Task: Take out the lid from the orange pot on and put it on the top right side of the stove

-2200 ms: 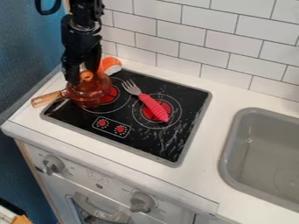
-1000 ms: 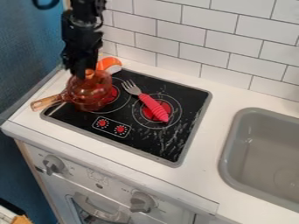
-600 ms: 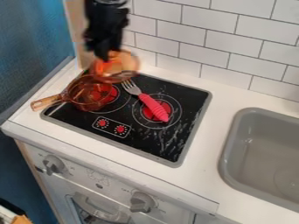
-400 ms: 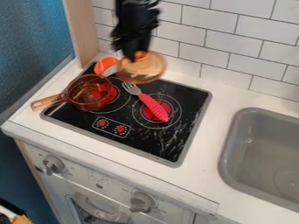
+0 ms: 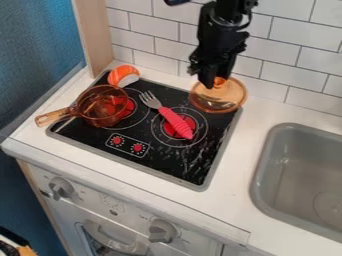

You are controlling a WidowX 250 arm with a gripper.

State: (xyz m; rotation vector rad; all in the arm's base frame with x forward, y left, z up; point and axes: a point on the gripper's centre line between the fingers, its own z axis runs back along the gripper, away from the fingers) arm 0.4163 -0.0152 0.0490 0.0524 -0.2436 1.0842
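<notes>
Orange and see-through, the lid (image 5: 227, 102) is overlapping the stove's (image 5: 163, 162) two o'clock corner; we are gripping its knob with the gripper (image 5: 215, 85). We are probably starting the placing step, next needing to settle it level before releasing.

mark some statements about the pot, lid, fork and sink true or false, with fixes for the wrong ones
1. The fork lies on the stove. True.
2. The orange pot has its lid on. False: the lid is off, over by the stove's top right corner.
3. The hand has the lid by its knob. True.
4. The pot's handle points toward the sink. False: it points away from it.
</notes>
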